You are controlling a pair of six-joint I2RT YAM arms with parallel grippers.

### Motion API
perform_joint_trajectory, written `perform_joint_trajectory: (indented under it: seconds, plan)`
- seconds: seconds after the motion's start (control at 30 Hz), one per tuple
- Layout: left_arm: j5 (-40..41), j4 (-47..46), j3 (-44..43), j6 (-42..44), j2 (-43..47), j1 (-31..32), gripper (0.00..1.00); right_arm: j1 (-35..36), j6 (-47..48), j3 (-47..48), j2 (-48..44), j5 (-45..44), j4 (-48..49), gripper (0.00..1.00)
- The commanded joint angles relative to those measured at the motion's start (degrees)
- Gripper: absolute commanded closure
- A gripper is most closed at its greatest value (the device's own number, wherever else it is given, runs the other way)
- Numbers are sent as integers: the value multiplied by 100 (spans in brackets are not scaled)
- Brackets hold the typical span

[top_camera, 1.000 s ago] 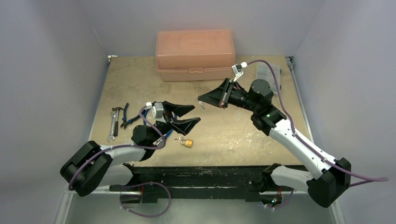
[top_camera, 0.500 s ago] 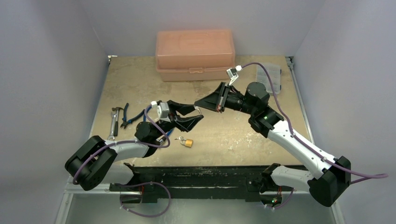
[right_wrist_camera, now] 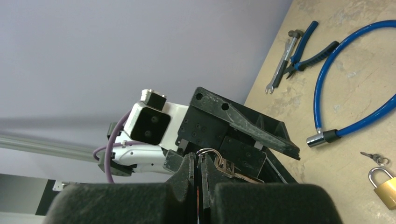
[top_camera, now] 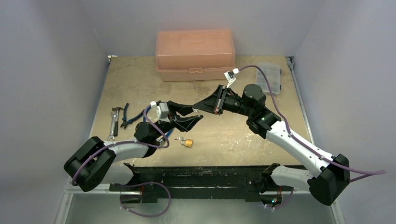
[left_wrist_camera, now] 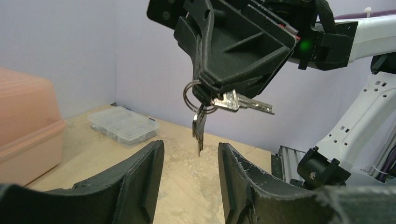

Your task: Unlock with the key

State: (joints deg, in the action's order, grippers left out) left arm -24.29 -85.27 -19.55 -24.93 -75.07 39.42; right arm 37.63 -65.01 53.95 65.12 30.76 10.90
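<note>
Left wrist view is showing my right gripper (left_wrist_camera: 205, 91) reaching in from above, jaws clamped tight on the head end of the key (left_wrist_camera: 243, 101) where its ring (left_wrist_camera: 190, 93) is looping out beside the fingertips. The key is sticking out sideways from the jaws, and a second key (left_wrist_camera: 199, 128) on the same ring is dangling straight down. Its tip is hanging just over the gap of my left gripper (left_wrist_camera: 191, 147), whose jaws are standing wide apart and gripping nothing; I cannot tell whether the tip is already dipping between the fingers.

From overhead, both grippers are meeting in the air above the middle of the worktop (top_camera: 224, 140). The brass padlock (top_camera: 187, 143) is lying on the worktop below and nearer my bases, well apart from the held key. My right wrist camera is showing another tiny key (right_wrist_camera: 373, 157) lying just beside that padlock, with the blue cable (right_wrist_camera: 327, 79) curving past, and pliers (right_wrist_camera: 310, 49) and a wrench (right_wrist_camera: 281, 60) lying beyond it. A salmon toolbox (top_camera: 195, 53) is sitting at the far edge.
</note>
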Motion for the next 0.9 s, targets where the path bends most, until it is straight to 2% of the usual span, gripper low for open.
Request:
perform_joint_trajectory:
  seconds: [0.0, 0.17, 0.3, 0.4, 0.6, 0.77, 0.87]
  plan:
    - [-111, -1650, -97, -56, 167, 16, 51, 50, -46, -98, 61, -114, 284, 100]
    - [-138, -1659, -66, -57, 144, 17, 62, 61, -49, -164, 80, -135, 325, 100]
    - [-164, -1659, -42, -52, 139, 22, 87, 61, -38, -229, 79, -158, 347, 100]
    - [-141, -1653, 0, -43, 181, 22, 100, 59, -26, -270, 76, -158, 356, 100]
    - [-78, -1338, 172, -50, 485, 18, 100, 61, 68, -249, 36, -220, 273, 100]
    - [-61, -1204, 309, -39, 596, 21, 78, 61, 55, -231, 51, -194, 299, 100]
    - [-55, -1226, 330, -63, 568, 18, 75, 60, 42, -249, 53, -194, 307, 100]
